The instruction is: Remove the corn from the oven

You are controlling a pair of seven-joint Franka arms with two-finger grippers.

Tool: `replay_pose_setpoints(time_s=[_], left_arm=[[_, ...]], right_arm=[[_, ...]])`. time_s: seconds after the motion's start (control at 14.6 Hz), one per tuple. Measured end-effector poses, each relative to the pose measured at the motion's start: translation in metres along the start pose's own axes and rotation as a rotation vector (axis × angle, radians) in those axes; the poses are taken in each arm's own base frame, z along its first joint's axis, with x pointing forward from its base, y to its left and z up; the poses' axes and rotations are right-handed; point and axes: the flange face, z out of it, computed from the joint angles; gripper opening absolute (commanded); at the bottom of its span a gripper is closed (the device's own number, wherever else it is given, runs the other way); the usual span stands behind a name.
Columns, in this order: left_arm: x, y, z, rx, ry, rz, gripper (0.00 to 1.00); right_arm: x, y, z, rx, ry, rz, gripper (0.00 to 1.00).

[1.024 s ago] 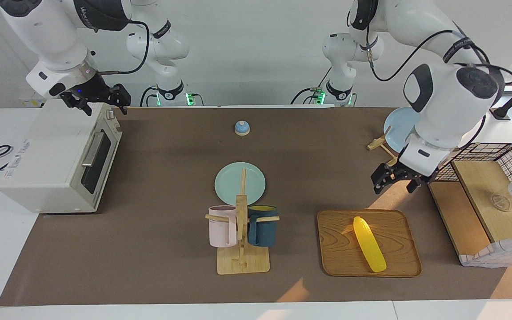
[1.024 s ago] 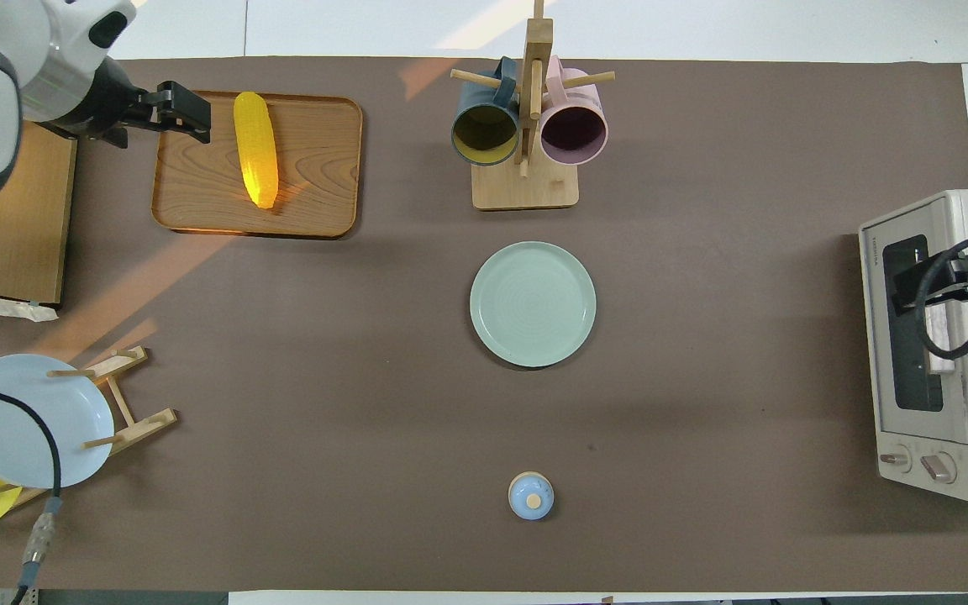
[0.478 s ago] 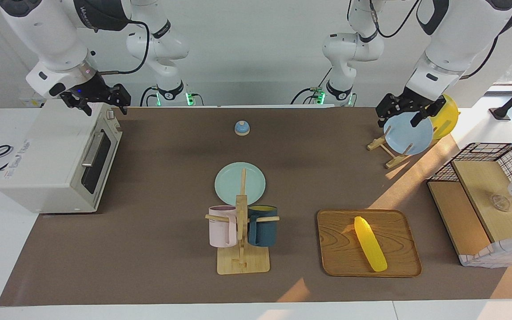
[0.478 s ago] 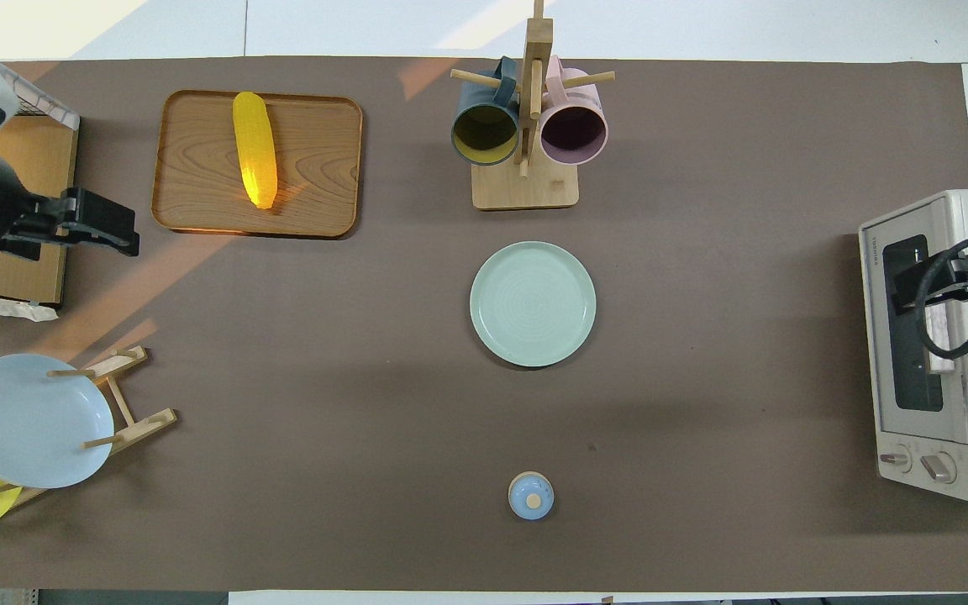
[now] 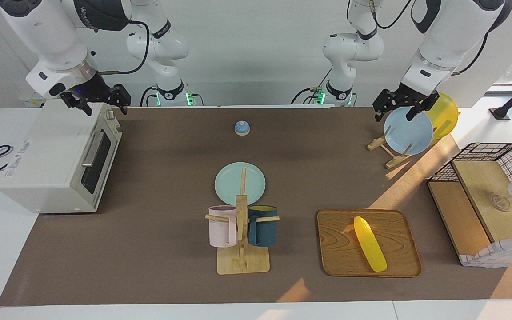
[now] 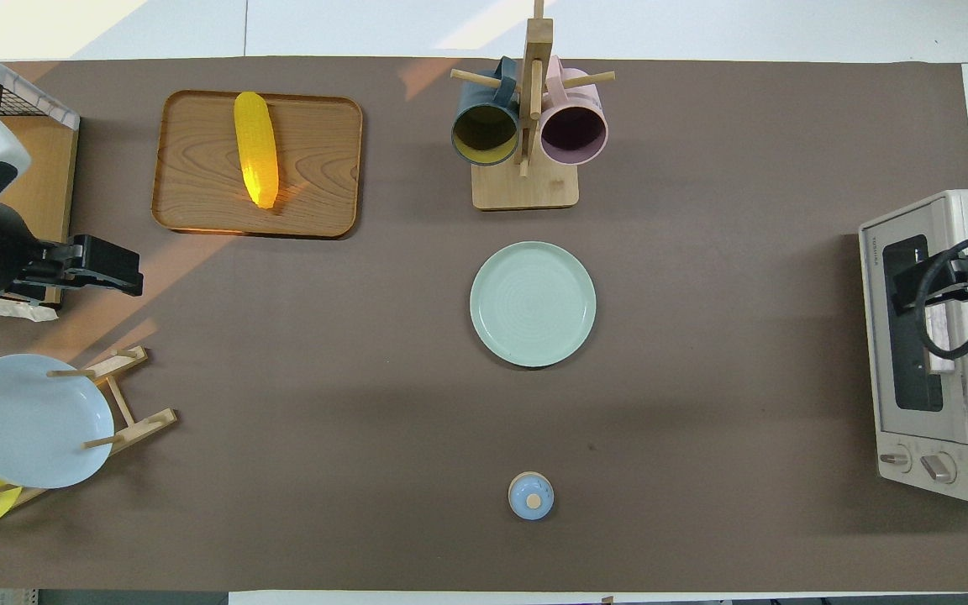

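Near the blue plate (image 5: 409, 133) on its wooden rack (image 5: 387, 153), at the left arm's end of the table, the left gripper (image 5: 394, 113) hangs up in the air. Its two fingers are spread apart and hold nothing.

Farther from the robots than that plate lies a wooden tray (image 5: 340, 249). The corn (image 5: 370, 244) rests flat on the tray. Its long side runs mostly away from the robots, with a small slant. So the corn lies outward from the left gripper and low down, well apart from it.

The right gripper (image 5: 102, 106) hangs over the top of the oven (image 5: 47, 164), at the right arm's end of the table. Its fingers are wide apart too, and empty. The oven door (image 5: 98, 160) looks shut, and nothing yellow shows through the dark glass.

The corn is well apart from the oven, with the green plate (image 5: 240, 183) and the mug stand (image 5: 242, 262) between them. The left arm is much nearer to the corn than the right arm.

The job looks done, since the corn is out of the oven and on the tray. If the corn had to be picked up again, the left gripper would likely be the one to do it, reaching outward and down and closing across the corn's thin side.
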Motion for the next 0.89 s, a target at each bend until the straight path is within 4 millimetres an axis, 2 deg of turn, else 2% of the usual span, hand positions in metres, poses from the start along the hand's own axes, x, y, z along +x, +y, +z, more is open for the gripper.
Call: replay_pose_setpoints(time_s=[0.34,0.68,0.89], left_arm=[[0.001,0.004,0.005,0.002,-0.008,0.007,1.0],[0.008,0.006,0.019,0.005,-0.035,0.009,1.0],[0.007,0.007,0.019,0.005,-0.033,0.011,1.0]], right_arm=[[0.0,0.0,0.0,0.0,0.0,0.0,1.0],[0.0,0.0,0.0,0.0,0.0,0.0,1.0],[0.0,0.0,0.0,0.0,0.0,0.0,1.0]])
